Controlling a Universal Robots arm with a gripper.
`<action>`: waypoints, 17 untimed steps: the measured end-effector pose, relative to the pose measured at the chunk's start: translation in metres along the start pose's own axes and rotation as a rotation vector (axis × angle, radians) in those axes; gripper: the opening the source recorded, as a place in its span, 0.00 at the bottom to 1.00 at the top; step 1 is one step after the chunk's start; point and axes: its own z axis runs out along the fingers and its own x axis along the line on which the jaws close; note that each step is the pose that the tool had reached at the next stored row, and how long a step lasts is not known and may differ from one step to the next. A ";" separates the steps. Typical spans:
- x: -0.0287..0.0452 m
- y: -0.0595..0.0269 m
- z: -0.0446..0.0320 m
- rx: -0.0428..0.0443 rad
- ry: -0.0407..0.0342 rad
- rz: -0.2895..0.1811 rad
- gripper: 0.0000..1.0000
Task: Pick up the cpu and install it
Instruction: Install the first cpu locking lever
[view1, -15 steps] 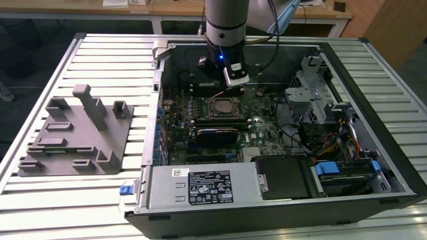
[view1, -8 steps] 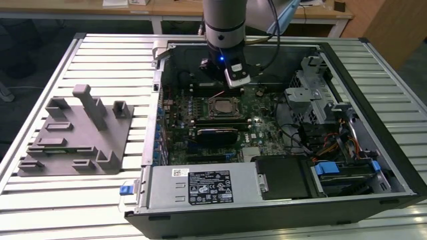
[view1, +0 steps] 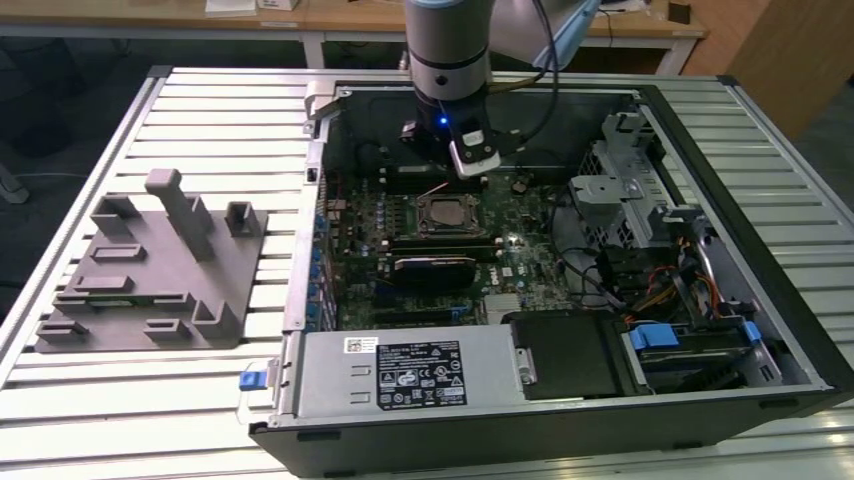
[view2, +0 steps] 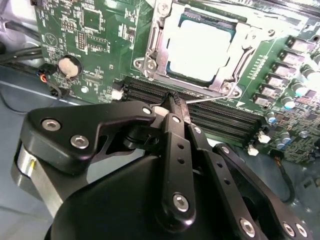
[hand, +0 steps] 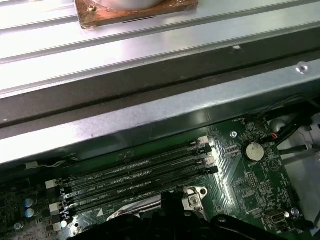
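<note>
gripper (view2: 172, 100) being held clenched above memory slots (view2: 220, 122) | cpu (view2: 200, 47) being framed by socket (view1: 441, 213), gripper's 7 o'clock, exterior view

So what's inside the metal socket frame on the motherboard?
The cpu sits inside the socket frame, its pale top showing through the opening. Its edges and underside are covered.
</note>
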 end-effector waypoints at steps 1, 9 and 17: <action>0.0005 0.0010 0.0011 -0.0002 0.0007 -0.004 0.11; 0.0023 0.0039 0.0090 0.0000 0.0055 -0.033 0.11; 0.0025 0.0037 0.0100 0.0036 0.0040 -0.034 0.11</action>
